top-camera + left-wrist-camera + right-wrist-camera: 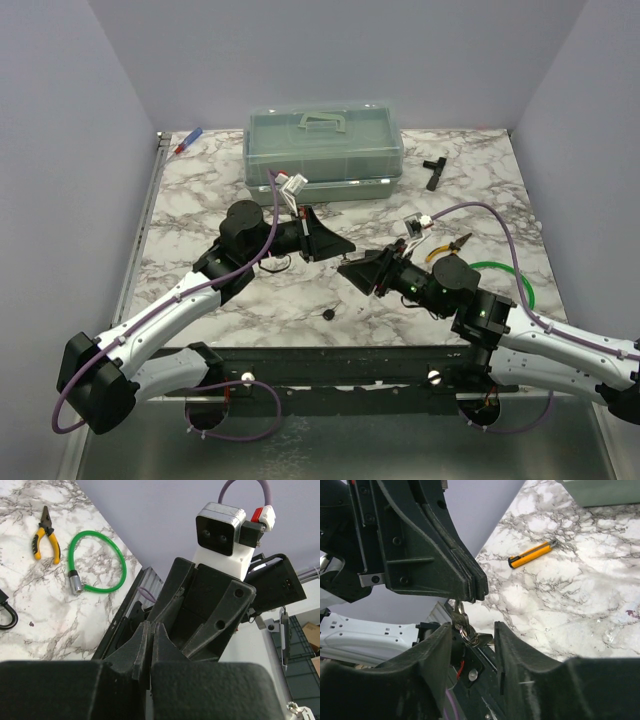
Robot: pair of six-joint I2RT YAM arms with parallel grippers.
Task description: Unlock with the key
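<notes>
My left gripper (343, 248) is shut on the key (460, 621). It pinches the silver blade at its fingertips (476, 591), and the key with its ring and a second key hangs below them. My right gripper (347, 268) faces it tip to tip above the table. In the right wrist view it (472, 626) is open, with the hanging keys between its fingers; I cannot tell whether they touch. The small black padlock (327, 314) lies on the marble near the front edge. Another black object shows at the left edge of the left wrist view (6, 614).
A teal toolbox (323, 140) stands at the back. A black T-shaped tool (433, 170) lies at the back right. Yellow pliers (448, 248) and a green cable loop (488, 264) lie to the right. An orange utility knife (532, 554) lies on the marble. A red-blue pen (188, 141) lies at the back left.
</notes>
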